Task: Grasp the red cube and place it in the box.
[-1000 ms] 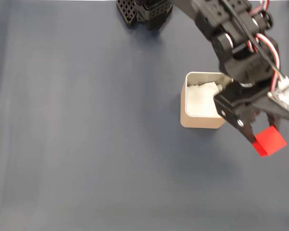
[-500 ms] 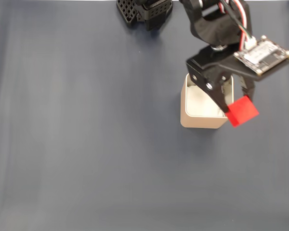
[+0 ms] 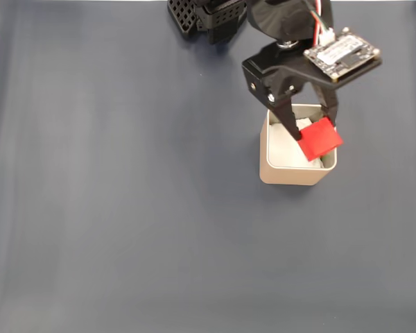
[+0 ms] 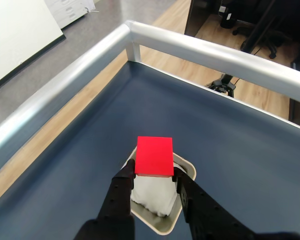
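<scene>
Looking down in the fixed view, the jaws of the gripper (image 3: pixel 312 137) clamp the red cube (image 3: pixel 320 138) above the box (image 3: pixel 293 175) on the counter (image 3: pixel 125 208). From the wrist view, the red cube (image 4: pixel 154 155) hangs over the box (image 4: pixel 167 225) opening; grasp and carry look done, release remains.

Red cube (image 3: pixel 319 138) tilted, raised above beige box (image 3: pixel 289 174), white paper lining (image 4: pixel 152 195) inside

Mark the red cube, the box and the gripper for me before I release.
red cube (image 3: pixel 319 138), fixed view, middle of its top face.
box (image 3: pixel 291 177), fixed view, its beige front wall.
gripper (image 4: pixel 155 175), wrist view, midway between the fingertips, shut on the cube.
</scene>
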You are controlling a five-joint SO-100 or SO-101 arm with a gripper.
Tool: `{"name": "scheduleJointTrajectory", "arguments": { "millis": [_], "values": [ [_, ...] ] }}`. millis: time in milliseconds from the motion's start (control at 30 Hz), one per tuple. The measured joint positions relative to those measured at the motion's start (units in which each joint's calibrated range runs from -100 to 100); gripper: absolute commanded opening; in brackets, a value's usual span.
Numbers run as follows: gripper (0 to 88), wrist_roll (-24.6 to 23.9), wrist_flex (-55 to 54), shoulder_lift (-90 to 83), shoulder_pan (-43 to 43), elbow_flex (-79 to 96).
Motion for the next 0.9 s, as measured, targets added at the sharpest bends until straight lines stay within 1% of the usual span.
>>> {"name": "scheduleJointTrajectory", "arguments": {
  "millis": [533, 900],
  "values": [
    [10.0, 1.07, 0.0, -8.2, 1.43, 9.56],
    [10.0, 1.07, 0.0, -9.18, 1.5, 10.66]
  ]
}}
